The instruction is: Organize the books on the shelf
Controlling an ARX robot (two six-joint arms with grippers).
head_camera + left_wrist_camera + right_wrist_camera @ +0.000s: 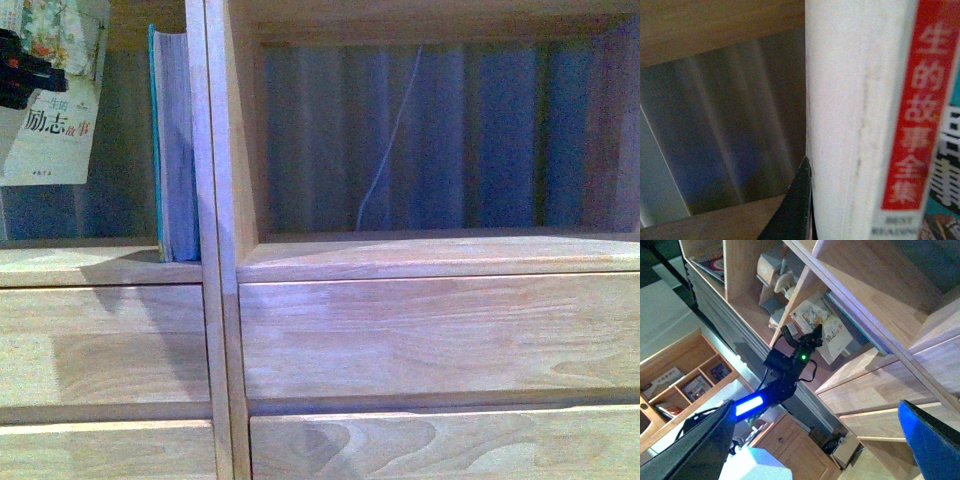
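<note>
Left claw (pixel 25 70) is clamped on the white book (pixel 50 100), holding it up in the left cubby of the shelf (pixel 220 250), off the cubby floor and apart from the teal book (pixel 172 150). That teal book stands up straight against the wall between the cubbies, so it looks done, and the white book is not yet stood beside it. Right claw (pixel 815 405) has its fingers wide apart and holds nothing.

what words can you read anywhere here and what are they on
"生的故事全集": red band on the white paperback, left wrist view
"BEST READING": under that band
"励志故事": its cover, front view; smaller print there too blurred
teal book: no text visible
</note>
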